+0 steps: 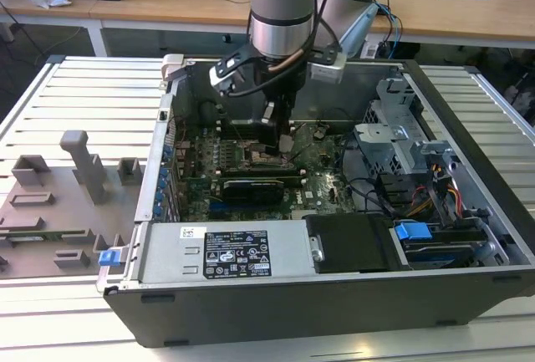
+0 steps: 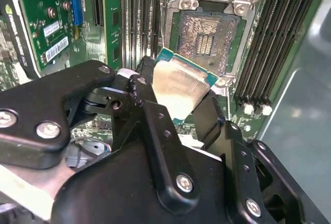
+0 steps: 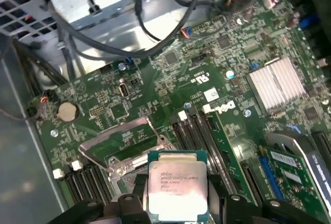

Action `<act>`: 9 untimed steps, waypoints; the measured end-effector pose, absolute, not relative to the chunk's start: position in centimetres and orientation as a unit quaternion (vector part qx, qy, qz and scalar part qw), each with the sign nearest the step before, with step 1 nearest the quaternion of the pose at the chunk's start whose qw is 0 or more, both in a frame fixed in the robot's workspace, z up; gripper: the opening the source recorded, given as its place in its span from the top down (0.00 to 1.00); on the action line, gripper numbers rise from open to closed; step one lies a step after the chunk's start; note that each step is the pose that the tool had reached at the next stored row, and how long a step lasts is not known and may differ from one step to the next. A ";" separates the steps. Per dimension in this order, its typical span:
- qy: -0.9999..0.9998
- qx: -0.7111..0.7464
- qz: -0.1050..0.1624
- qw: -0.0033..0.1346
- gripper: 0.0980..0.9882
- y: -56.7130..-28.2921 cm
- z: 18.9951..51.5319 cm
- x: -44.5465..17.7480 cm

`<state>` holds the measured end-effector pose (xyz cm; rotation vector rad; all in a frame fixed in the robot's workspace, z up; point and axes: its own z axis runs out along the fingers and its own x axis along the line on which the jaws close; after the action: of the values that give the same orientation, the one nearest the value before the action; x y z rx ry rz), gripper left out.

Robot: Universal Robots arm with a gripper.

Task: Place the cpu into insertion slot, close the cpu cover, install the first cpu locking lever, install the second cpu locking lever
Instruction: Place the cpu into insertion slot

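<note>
The cpu is a flat square chip with a green edge. Its silvery-grey top plate carries a few lines of small dark print, too fine to make out, and in the second wrist view the plate shines with glare. It is not in the socket. The gripper has closed its black fingers onto two opposite edges of the chip and holds it above the board, just beside the insertion slot, whose bare pin field sits inside a metal rim. In the first wrist view the cpu cover, a thin silvery frame, looks swung open, with green board showing through its window. Long black memory slots flank the socket, and a ribbed heatsink and a coin cell sit further out on the motherboard. In the exterior view the arm reaches down into the open computer case. From the gripper, the power supply with its white printed label lies at six o'clock. The drive cage lies at three o'clock and a grey fixture block on the slatted table at nine o'clock.
</note>
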<state>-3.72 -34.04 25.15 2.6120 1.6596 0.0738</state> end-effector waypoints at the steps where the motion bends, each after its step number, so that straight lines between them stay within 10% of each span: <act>1: 0.528 0.848 0.024 0.023 0.50 -34.0 25.1 -3.7; 9: 0.495 0.868 0.023 0.024 0.50 -34.0 25.1 -3.7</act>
<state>-3.73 -34.03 25.12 2.6857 1.5331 0.0702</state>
